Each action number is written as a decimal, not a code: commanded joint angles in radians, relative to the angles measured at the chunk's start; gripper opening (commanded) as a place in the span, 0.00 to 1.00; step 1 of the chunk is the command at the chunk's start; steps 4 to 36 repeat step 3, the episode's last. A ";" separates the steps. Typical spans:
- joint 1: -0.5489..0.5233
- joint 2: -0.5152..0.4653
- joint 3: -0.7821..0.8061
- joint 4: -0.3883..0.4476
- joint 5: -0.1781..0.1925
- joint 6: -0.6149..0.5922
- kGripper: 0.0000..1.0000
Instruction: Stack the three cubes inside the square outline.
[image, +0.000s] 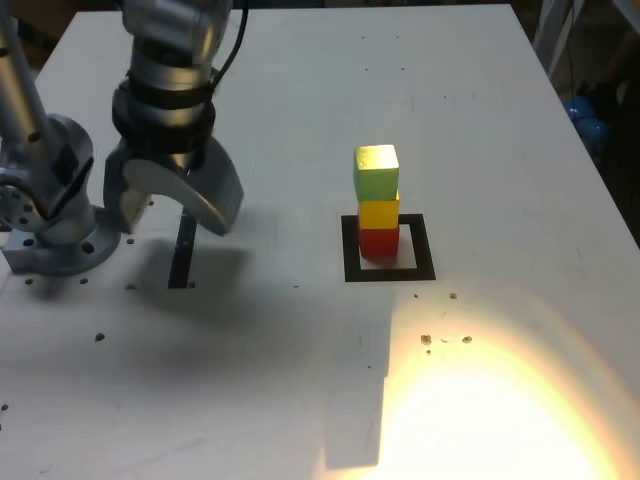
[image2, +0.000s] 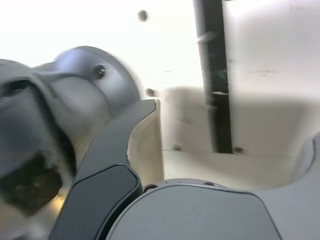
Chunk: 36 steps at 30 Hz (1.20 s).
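Note:
The three cubes stand in one column in the exterior view: red cube (image: 379, 243) at the bottom, yellow cube (image: 379, 214) on it, green cube (image: 376, 174) on top, turned slightly. The red one rests within the square outline (image: 350, 252). My gripper (image: 175, 212) hangs well off to the exterior view's left, open, with nothing between its fingers. The wrist view shows only the open gripper (image2: 225, 145) above the table; no cube or outline appears there.
A straight black tape strip (image: 183, 250) (image2: 215, 65) lies on the white table under the gripper. The arm's base (image: 55, 235) sits at the exterior view's left edge. A bright light patch (image: 500, 400) covers the near right of the table.

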<state>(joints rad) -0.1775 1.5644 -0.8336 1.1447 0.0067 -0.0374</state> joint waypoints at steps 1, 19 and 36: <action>0.000 -0.009 0.003 0.009 0.000 -0.001 0.99; 0.000 -0.008 0.004 0.008 0.000 -0.001 0.99; 0.000 -0.008 0.004 0.008 0.000 -0.001 0.99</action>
